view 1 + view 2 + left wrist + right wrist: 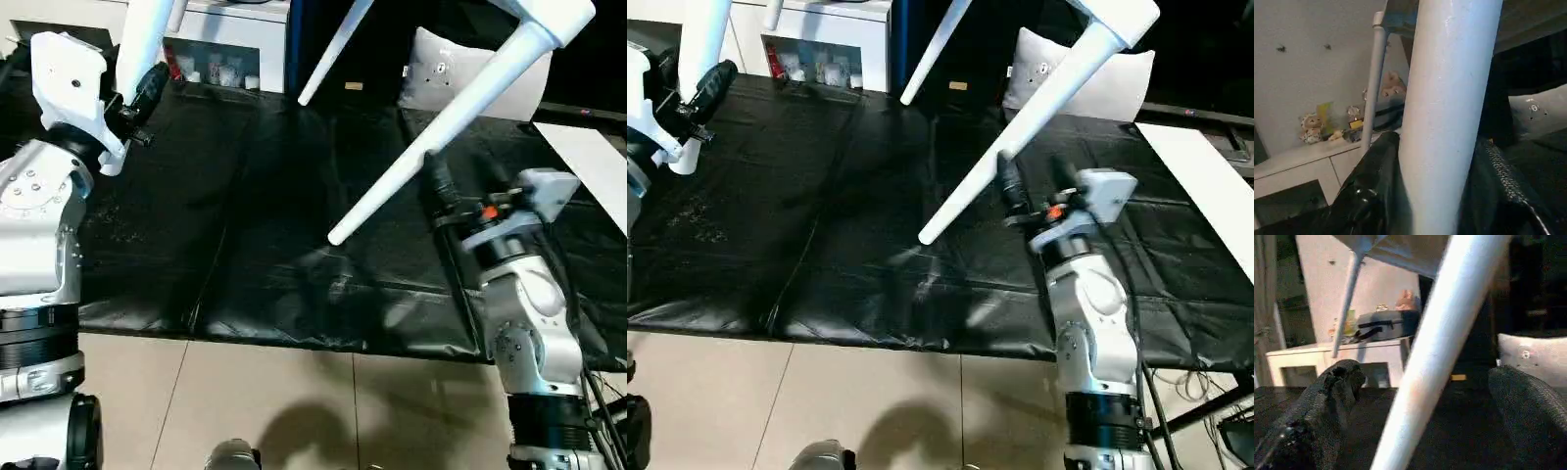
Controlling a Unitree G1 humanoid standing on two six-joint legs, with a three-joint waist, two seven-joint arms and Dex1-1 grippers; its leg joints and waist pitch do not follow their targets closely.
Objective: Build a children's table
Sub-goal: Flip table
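Note:
The children's table (551,14) hangs above the black mat with its white tapered legs pointing down. My left gripper (143,96) is at the upper left, its black fingers (1376,171) pressed against both sides of one leg (1444,117), so it is shut on that leg. A second leg (441,127) slants down across the middle right. My right gripper (1035,182) is open and moving, with the leg still ahead of its fingertips. A third leg (333,54) hangs further back.
A black mat (245,215) covers the worktable, with pale tiles (294,401) in front of it. A white cabinet (230,29) stands at the back, a white cushion (441,73) at the back right, and a flat white board (598,162) at the right edge.

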